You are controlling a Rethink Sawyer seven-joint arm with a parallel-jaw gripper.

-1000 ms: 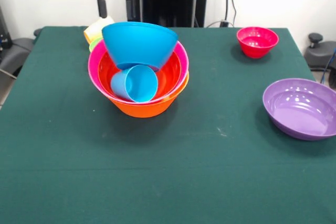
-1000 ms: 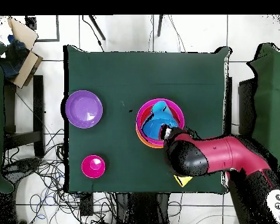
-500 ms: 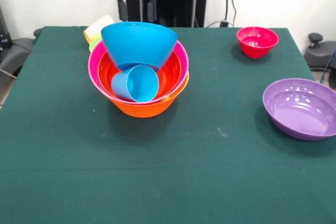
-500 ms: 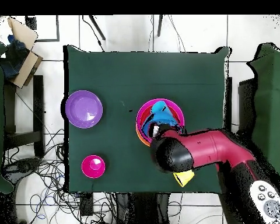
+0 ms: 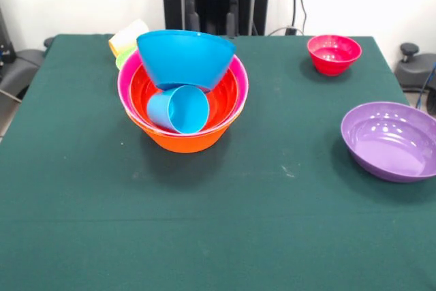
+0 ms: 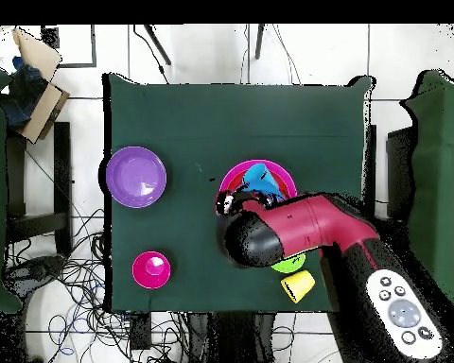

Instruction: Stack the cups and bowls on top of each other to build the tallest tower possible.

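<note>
The tower stands left of the table's centre: a large orange bowl (image 5: 184, 140) at the base, a pink bowl (image 5: 238, 76) in it, and a red-orange bowl (image 5: 221, 100) inside that. A blue bowl (image 5: 184, 56) leans tilted on the far rim. The light blue cup (image 5: 178, 108) lies on its side in the pile, mouth toward the camera. The yellow-orange cup (image 5: 127, 35) and a green bowl (image 5: 124, 59) lie behind the pile. My gripper (image 5: 212, 13) hangs behind the pile's far right rim and holds nothing. From above, the arm (image 6: 269, 236) covers much of the pile, leaving part of the blue bowl (image 6: 258, 176) in sight.
A purple bowl (image 5: 392, 140) sits at the right edge, and shows as purple bowl (image 6: 136, 177) from above. A small magenta bowl (image 5: 333, 53) stands at the far right, seen as magenta bowl (image 6: 151, 269) overhead. The yellow-orange cup (image 6: 298, 285) and green bowl (image 6: 288, 267) lie beside the arm.
The gripper has slid along the back of the table from behind the pile's left side to behind its right side. The pile has shifted slightly the same way.
</note>
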